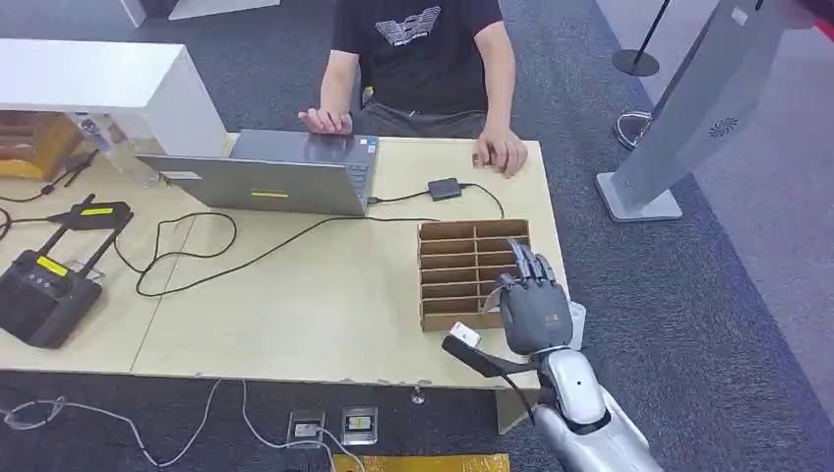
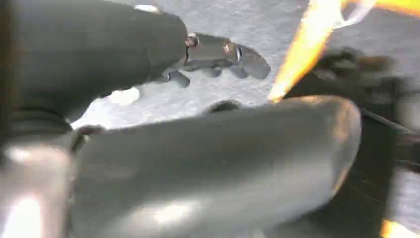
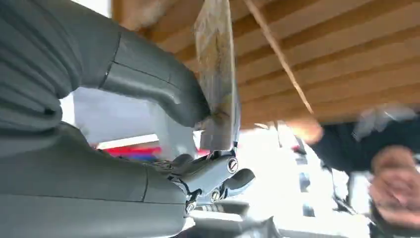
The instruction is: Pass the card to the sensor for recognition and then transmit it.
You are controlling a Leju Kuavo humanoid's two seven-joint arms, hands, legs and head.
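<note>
One card was all you could trace of the task's things, and you saw it edge-on in the right wrist view: a thin, worn-looking sheet pinched between the thick grey thumb and the darker fingers of the right hand. Its face was turned away, so nothing printed on it could be read. Behind it ran the wooden slats of the divided box, blurred and cut off by the picture's edge.

From the head view you saw that hand over the box's right side, at the tabletop's near right corner, its back towards you; the card itself was only partly hidden behind the palm and fingers there. A small black box lay on a cable past the divided box, near the person's hand; you could not tell whether that was the sensor. The person sat at the far edge behind a laptop, head cut off by the frame.

Your left hand appeared in its own wrist view, badly blurred, above grey floor. Its fingers looked open with nothing between them, though the smear made that hard to confirm. An orange streak beside it was too blurred to name.
</note>
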